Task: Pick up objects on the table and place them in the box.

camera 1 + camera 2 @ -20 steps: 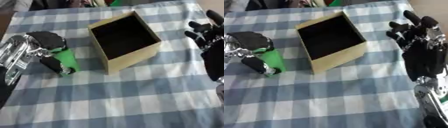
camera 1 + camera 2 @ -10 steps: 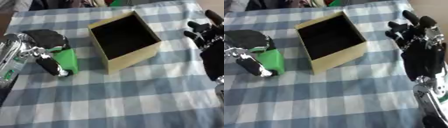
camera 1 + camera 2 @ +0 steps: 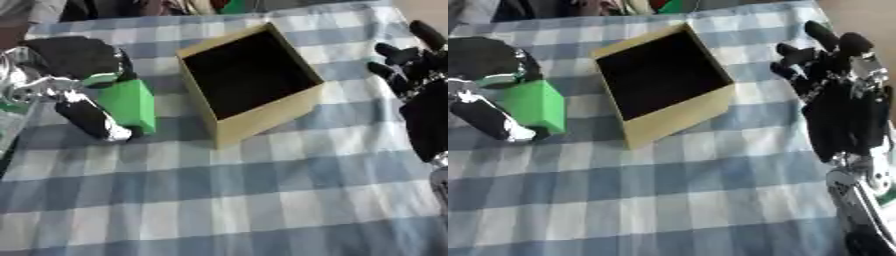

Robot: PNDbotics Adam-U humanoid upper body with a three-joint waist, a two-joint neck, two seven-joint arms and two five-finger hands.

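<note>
A blue-and-white checked cloth (image 3: 262,200) covers the counter. On it, near the middle, sits an open cardboard box (image 3: 252,82), turned cornerwise to the robot, its dark inside showing nothing. At the right edge the right hand (image 3: 842,107) stands idle, palm up off the cloth, fingers straight and spread, holding nothing. At the left, the left hand (image 3: 66,75) is curled round a green block (image 3: 129,102), the fingers over its top and the thumb reaching down along its near-left side. The block is held just beside the box's left wall, apart from it; it is lifted clear of the cloth.

The step in hand looks like carrying the block to the box. To do it well, raise it above the box rim before moving it right, then release over the middle of the opening. The block appears about as wide as it is tall.
</note>
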